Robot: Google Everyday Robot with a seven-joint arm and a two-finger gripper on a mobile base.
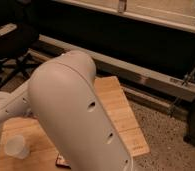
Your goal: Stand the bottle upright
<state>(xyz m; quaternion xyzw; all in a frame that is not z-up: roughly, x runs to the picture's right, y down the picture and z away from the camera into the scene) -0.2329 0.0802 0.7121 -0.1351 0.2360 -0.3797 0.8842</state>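
From my remote seat, the big white arm housing [73, 115] fills the middle of the frame and blocks most of the wooden table [116, 110]. I cannot find the gripper anywhere in view; it is hidden past the arm, so its state is unknown to me. The bottle is not visible either, so I cannot say which way it lies from the gripper or how its long axis runs. In the lower left a white cup [16, 146] stands upright on the table; I cannot see anything inside it. A small dark object [62, 161] peeks out at the bottom edge beside the arm.
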